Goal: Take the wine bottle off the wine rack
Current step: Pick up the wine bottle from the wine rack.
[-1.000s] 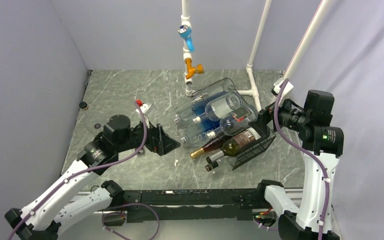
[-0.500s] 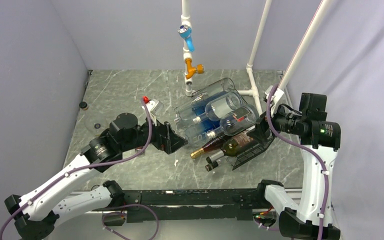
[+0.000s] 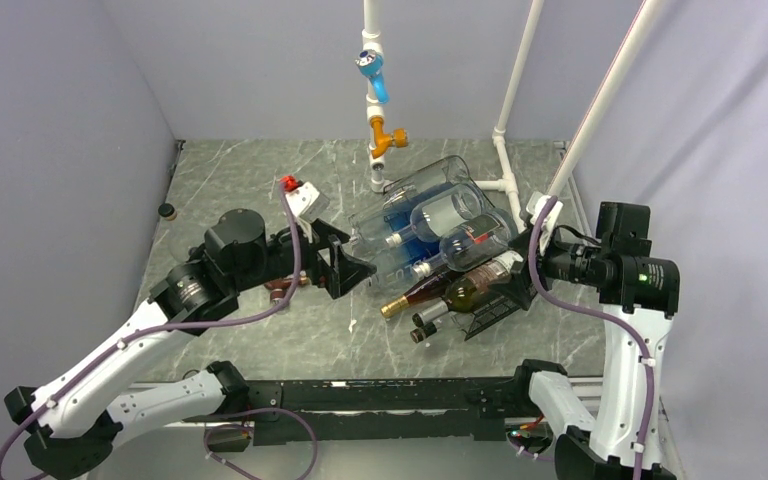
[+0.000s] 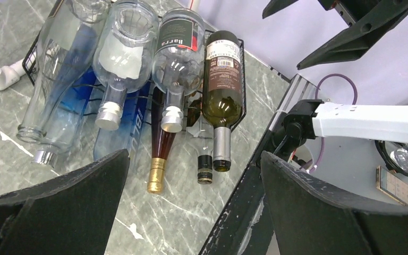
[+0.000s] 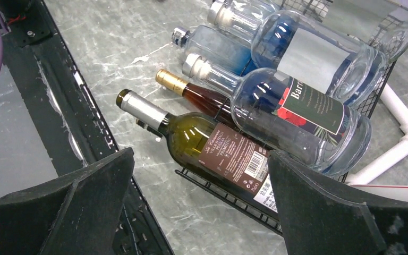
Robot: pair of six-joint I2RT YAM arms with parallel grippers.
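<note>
left pincer: spread wide | wine bottle: lying in wine rack

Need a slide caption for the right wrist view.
Open right gripper faces the green wine bottle lying on the black wire rack, among clear bottles.

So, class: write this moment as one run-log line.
left fingers: open, empty | right fingers: open, empty | wine bottle: on wine rack, untouched

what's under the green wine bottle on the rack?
Below it lies a clear bottle. Only its black-capped neck pokes out of the rack. Its body and label cannot be seen, covered by the green wine bottle on top.
</note>
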